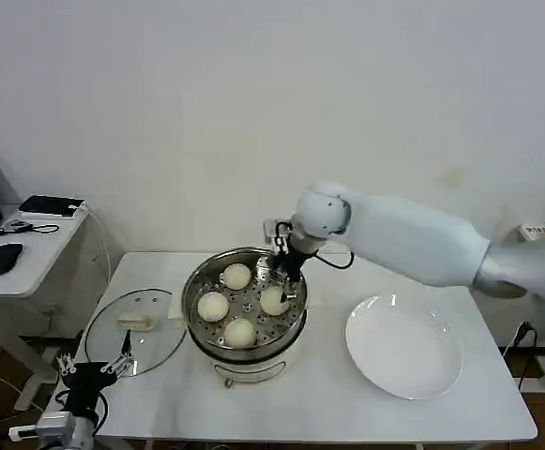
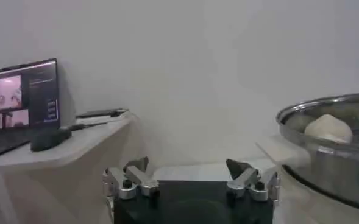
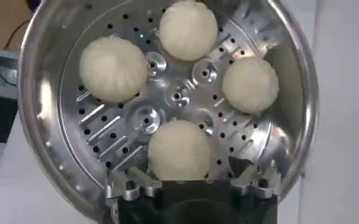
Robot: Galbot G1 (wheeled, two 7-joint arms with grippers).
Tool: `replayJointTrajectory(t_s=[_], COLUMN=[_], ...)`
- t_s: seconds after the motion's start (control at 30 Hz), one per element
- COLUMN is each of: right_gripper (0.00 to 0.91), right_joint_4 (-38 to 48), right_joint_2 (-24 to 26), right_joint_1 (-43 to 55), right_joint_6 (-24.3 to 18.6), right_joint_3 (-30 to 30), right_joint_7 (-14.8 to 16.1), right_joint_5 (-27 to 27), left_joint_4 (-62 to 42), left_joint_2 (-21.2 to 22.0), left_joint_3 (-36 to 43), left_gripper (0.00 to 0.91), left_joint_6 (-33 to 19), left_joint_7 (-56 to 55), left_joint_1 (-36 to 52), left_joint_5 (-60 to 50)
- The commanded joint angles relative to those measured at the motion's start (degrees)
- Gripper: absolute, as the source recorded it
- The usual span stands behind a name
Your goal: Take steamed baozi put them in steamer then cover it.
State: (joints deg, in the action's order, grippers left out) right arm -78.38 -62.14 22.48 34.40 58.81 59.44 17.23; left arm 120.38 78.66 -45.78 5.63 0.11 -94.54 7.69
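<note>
Nearest to the head camera, the left gripper [image 1: 92, 367] waits raised at the table's [image 1: 328, 394] front left corner with its fingers spread apart and nothing between them. Four baozi [image 1: 240, 332] sit on the perforated tray inside the steamer [image 1: 244, 309], which stands upright near the middle of the table; being round, they show no long axis. The right gripper [image 1: 281, 281] hangs over the steamer's right inner side, just above one bun, pointing down; its fingers are released, on either side of the bun and not clamping it. From the right wrist camera the buns [image 3: 179, 149] form a ring around the tray's centre, well apart from each other, and the open fingertips [image 3: 133, 185] frame the nearest one. The cover [image 1: 133, 330] lies flat on the table left of the steamer, beside it, and its bar handle runs roughly left to right. A white plate [image 1: 403, 352] lies right of the steamer. The left wrist camera shows the steamer's rim [image 2: 325, 131] from the side with one bun [image 2: 328, 128] peeking above it, and also a laptop [image 2: 21, 100] on a side desk.
</note>
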Motion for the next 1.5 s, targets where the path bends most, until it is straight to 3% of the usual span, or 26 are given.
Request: replayJointTrajectory(t_s=[0.03,0.1,0.2,0.37,0.47,0.57,0.63,0.7,0.83,1.0,1.13,1.27,1.5], right_gripper=[0.907,0.907,0.907,0.907,0.907,0.907,0.907,0.907,0.907,0.907,0.907,0.907,0.907], right_joint_4=[-6.3,-7.1,-8.7,-11.5,-14.9,-18.0,-19.5,-21.5,-24.1,-28.6,-30.7,-28.8,-27.4], right_joint_2=[12.1,14.1,18.1,22.1,23.0,23.4,22.9,22.1,19.2,13.1,6.4,4.6,0.8], right_joint_1=[-1.3,-2.5,-5.4,-15.7,-28.7,-40.5,-47.4,-55.9,-67.5,-86.0,-94.6,-100.6,-105.6], right_joint_6=[-3.4,-7.1,-11.6,-17.2,-19.6,-22.0,-23.1,-24.7,-26.7,-32.8,-33.3,-35.5,-36.9], right_joint_3=[-16.1,-19.2,-26.6,-38.4,-52.4,-61.0,-65.6,-73.1,-81.6,-91.6,-97.9,-97.3,-94.3], right_joint_7=[-3.5,-8.3,-13.8,-28.8,-36.4,-41.3,-43.4,-43.6,-44.6,-47.2,-49.9,-51.5,-55.7], right_joint_5=[7.2,12.3,13.1,17.7,19.1,19.8,19.7,19.9,18.4,17.5,19.4,21.4,17.1], left_joint_4=[0.0,-0.5,-1.1,-1.2,-1.0,-1.2,-1.4,-0.9,0.3,0.4,-2.4,-4.6,-10.8], left_joint_2=[-0.3,-0.4,-0.5,-0.7,-0.4,-0.6,-0.9,-1.3,-1.0,0.0,-0.6,-1.6,-4.5], left_joint_3=[-0.3,-0.2,0.3,0.9,0.7,0.4,-0.3,-0.8,-1.0,0.0,-0.3,-0.7,-0.8], left_gripper=[0.907,0.907,0.907,0.907,0.907,0.907,0.907,0.907,0.907,0.907,0.907,0.907,0.907], left_joint_6=[0.0,-0.4,-1.8,-2.5,-3.2,-3.8,-3.6,-3.8,-3.4,-3.7,-3.5,-4.3,-9.3], left_joint_7=[1.3,2.8,4.0,6.0,6.2,4.1,4.0,4.0,3.1,3.2,3.1,2.3,-0.7], left_joint_1=[0.0,-0.1,-0.3,-1.1,-1.3,-1.7,-2.0,-2.7,-2.7,-2.1,-1.1,0.1,3.6], left_joint_5=[1.4,1.4,1.7,1.4,1.1,1.5,1.2,1.1,0.6,-4.2,-9.8,-14.1,-33.3])
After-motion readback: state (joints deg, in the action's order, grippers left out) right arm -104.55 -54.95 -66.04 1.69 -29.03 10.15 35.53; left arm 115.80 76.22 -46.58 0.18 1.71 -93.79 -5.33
